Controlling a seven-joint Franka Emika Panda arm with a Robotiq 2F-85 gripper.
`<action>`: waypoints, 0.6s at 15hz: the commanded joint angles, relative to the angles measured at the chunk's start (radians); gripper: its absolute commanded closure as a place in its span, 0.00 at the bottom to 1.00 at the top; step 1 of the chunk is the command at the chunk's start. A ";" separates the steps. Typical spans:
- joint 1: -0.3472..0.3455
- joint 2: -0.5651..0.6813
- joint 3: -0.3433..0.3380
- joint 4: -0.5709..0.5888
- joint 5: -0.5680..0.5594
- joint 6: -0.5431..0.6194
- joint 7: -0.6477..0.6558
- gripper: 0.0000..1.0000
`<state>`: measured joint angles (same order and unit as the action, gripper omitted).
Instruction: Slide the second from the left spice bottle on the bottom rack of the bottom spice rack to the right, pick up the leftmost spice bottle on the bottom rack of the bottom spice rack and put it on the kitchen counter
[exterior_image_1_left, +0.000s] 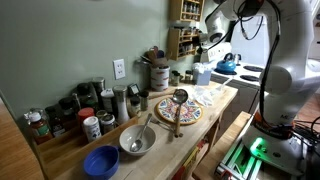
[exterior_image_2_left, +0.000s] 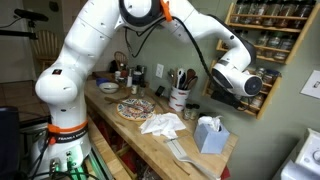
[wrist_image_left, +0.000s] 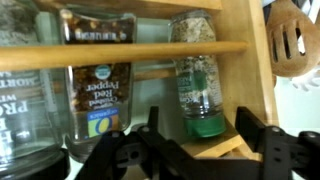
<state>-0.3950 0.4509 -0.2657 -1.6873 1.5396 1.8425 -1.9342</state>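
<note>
The wrist view stands upside down, so the jars' caps point down. A clear spice bottle with a green cap (wrist_image_left: 204, 100) stands on the bottom rack (wrist_image_left: 215, 146), right beside the side wall of the wooden spice rack (wrist_image_left: 250, 60). My gripper (wrist_image_left: 203, 128) is open, one finger on each side of that cap with gaps to it. Beside it stands a labelled spice bottle (wrist_image_left: 98, 92). In an exterior view the gripper (exterior_image_1_left: 205, 43) reaches into the rack (exterior_image_1_left: 184, 36) above the kitchen counter (exterior_image_1_left: 205, 122); the rack (exterior_image_2_left: 268, 45) and counter (exterior_image_2_left: 150, 138) show again there.
A large glass jar (wrist_image_left: 25, 100) stands past the labelled bottle. A wooden spoon (wrist_image_left: 295, 40) stands outside the rack wall. On the counter are a utensil crock (exterior_image_1_left: 158, 75), a patterned plate (exterior_image_1_left: 178, 110), two bowls (exterior_image_1_left: 137, 140), several jars (exterior_image_1_left: 90, 110) and a tissue box (exterior_image_2_left: 208, 133).
</note>
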 joint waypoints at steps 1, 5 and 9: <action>-0.015 0.004 0.004 -0.001 -0.001 -0.056 -0.053 0.23; -0.007 0.005 0.008 -0.005 0.022 -0.047 -0.091 0.35; -0.004 0.010 0.013 -0.006 0.022 -0.047 -0.110 0.36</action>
<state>-0.3960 0.4526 -0.2588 -1.6873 1.5434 1.8078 -2.0023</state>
